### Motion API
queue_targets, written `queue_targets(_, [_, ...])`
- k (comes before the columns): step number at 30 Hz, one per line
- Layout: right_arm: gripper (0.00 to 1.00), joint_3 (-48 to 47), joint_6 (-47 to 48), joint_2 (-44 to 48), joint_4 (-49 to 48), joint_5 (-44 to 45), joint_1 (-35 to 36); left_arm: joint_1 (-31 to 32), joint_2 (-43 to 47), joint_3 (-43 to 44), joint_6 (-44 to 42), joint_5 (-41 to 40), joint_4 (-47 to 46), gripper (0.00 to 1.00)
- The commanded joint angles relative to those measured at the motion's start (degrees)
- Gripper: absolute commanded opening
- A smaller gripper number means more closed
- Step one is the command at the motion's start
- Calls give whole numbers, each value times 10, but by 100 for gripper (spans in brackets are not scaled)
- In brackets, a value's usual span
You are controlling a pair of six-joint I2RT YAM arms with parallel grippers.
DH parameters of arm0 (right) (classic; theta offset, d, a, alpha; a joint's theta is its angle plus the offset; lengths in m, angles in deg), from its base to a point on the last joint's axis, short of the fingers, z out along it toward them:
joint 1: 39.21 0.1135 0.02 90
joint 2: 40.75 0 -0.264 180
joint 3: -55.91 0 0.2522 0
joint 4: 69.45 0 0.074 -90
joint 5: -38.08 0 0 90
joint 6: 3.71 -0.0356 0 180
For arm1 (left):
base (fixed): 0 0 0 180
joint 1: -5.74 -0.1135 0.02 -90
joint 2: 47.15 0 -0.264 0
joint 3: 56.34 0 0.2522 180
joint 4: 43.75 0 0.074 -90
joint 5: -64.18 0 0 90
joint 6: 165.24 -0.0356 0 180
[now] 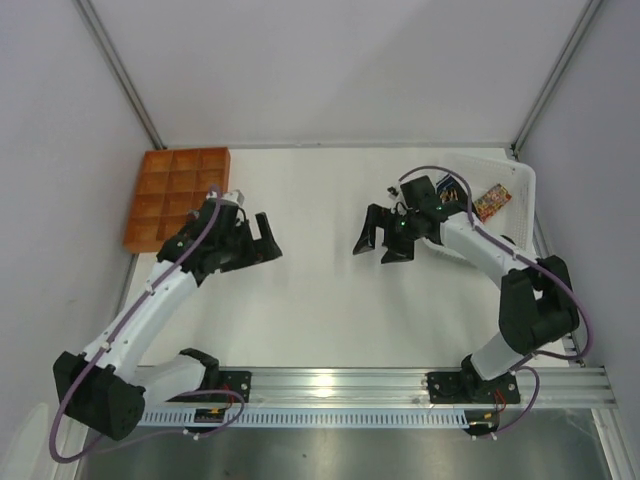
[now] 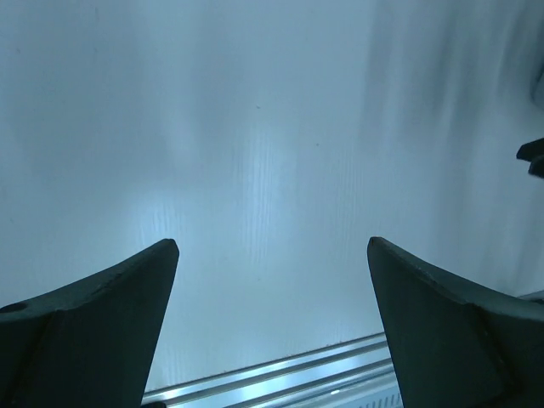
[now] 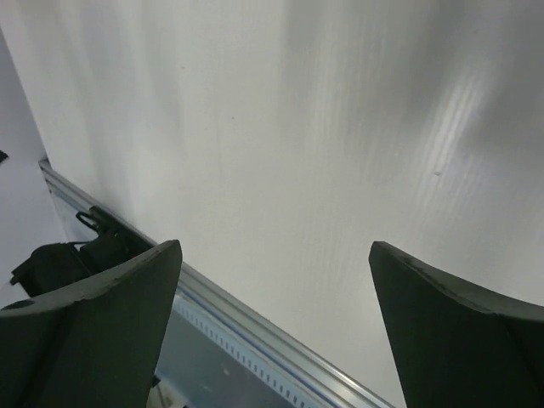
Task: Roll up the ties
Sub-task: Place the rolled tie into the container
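The left end effector (image 1: 267, 240) and the right end effector (image 1: 383, 243) were both seen wide open and empty above the white surface (image 1: 320, 300). The ties (image 1: 491, 202) were found at the upper right of the top view, bundled in a white basket (image 1: 527, 184) and partly hidden by the right arm. As the fabric is judged soft, light and probably slippery, one tie should be pinched near its end.

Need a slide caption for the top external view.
Left end effector and right end effector open, empty above white tabletop; orange compartment tray far left, patterned fabric ties in white basket far right.
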Motion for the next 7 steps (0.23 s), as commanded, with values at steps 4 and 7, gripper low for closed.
queue_targets(4, [100, 78, -27, 112, -76, 140, 5, 119, 42, -68, 119, -14, -120, 100])
queue_targets(7, [100, 154, -41, 192, -194, 174, 23, 165, 51, -83, 128, -40, -159, 100])
